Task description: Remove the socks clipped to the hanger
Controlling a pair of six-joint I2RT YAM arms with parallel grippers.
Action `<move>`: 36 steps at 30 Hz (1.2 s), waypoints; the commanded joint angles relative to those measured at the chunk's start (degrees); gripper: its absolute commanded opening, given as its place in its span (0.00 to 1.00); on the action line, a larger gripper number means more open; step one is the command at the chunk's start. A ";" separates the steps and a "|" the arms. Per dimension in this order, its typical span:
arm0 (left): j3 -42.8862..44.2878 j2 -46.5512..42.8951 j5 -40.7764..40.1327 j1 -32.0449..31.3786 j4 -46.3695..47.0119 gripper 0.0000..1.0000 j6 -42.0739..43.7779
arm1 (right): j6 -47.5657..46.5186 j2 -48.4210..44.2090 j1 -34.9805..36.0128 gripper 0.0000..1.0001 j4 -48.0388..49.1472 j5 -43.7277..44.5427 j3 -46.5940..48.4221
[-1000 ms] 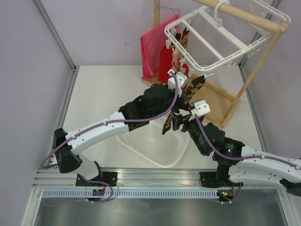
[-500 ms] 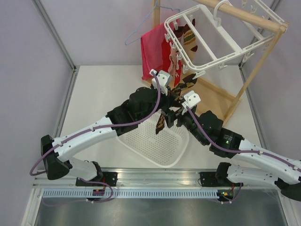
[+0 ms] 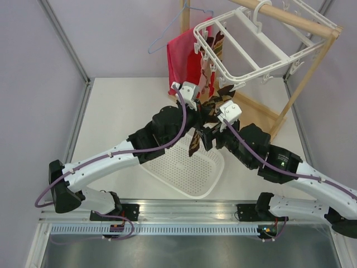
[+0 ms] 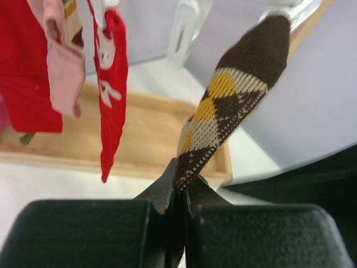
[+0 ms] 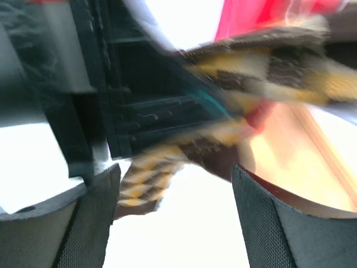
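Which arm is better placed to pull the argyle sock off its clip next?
Left, most likely. The left pincer is shut on the middle of the argyle sock, which runs up to its clip. The right pincer stands open, gripping nothing.

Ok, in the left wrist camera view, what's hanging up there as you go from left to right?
pale pink sock → red sock → white clip → argyle sock
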 commanded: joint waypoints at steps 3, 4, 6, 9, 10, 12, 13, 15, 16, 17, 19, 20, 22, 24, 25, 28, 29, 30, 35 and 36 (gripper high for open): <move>-2.05 -0.26 -0.32 -1.37 -10.18 0.02 1.87 | 3.77 -13.34 -4.06 0.82 0.03 22.51 5.52; -1.79 0.18 -0.23 -1.37 -10.09 0.02 2.05 | 4.47 -14.59 -4.06 0.82 -0.94 23.65 5.52; -0.65 0.79 0.12 -1.37 -10.18 0.02 2.31 | 4.57 -17.75 -4.06 0.82 -3.93 25.16 5.69; 0.06 2.29 1.69 -1.37 -9.83 0.02 2.05 | 4.39 -19.60 -3.98 0.82 -5.35 27.52 5.87; -0.03 2.47 2.05 -1.37 -9.57 0.02 1.88 | 3.87 -19.44 -4.06 0.82 -5.52 28.05 6.04; -0.12 3.43 2.49 -1.37 -9.04 0.02 1.35 | 2.99 -17.95 -4.06 0.82 -5.52 28.93 7.09; -0.03 3.61 2.49 -1.55 -8.86 0.02 1.17 | 2.90 -17.07 -3.98 0.82 -5.44 30.33 7.53; -0.03 4.31 1.01 -2.33 -8.16 0.02 1.00 | 3.07 -14.09 -4.06 0.82 -5.44 31.57 9.11; 0.15 4.57 0.30 -2.78 -7.98 0.02 1.08 | 3.25 -13.12 -4.06 0.82 -5.35 31.92 9.64; 0.24 4.75 -0.58 -3.30 -7.81 0.02 1.43 | 3.42 -12.06 -4.06 0.82 -5.26 32.01 10.17; 0.67 5.36 -3.56 -4.88 -7.46 0.02 1.61 | 3.86 -9.07 -4.06 0.81 -4.65 31.75 11.58; 0.94 5.54 -5.31 -5.41 -7.54 0.02 1.61 | 3.95 -7.93 -4.06 0.81 -4.38 31.58 12.10; 1.82 6.42 -6.90 -6.64 -7.63 0.02 1.44 | 4.39 -4.94 -4.06 0.81 -3.94 31.05 13.51; 2.69 7.21 -9.10 -7.52 -7.54 0.02 1.17 | 4.83 -2.49 -3.98 0.81 -3.77 29.91 14.65; 3.05 8.00 -9.72 -8.40 -7.54 0.02 1.17 | 5.18 -1.86 -3.97 0.81 -3.59 29.73 14.92; 4.36 9.40 -11.57 -9.90 -7.63 0.02 1.26 | 5.53 -0.02 -4.06 0.80 -3.24 29.73 15.27; 4.98 9.67 -12.27 -10.25 -7.63 0.02 1.26 | 5.53 0.60 -4.06 0.80 -3.15 29.73 15.19; 5.24 9.94 -12.45 -10.60 -7.63 0.02 1.17 | 5.45 0.95 -4.06 0.80 -3.06 29.99 15.36; 6.91 11.60 -16.30 -12.27 -7.81 0.02 1.87 | 5.44 2.53 -4.06 0.80 -2.97 32.71 16.06; 7.26 12.13 -17.19 -13.23 -7.89 0.02 2.14 | 5.36 2.80 -3.98 0.80 -2.97 33.33 16.24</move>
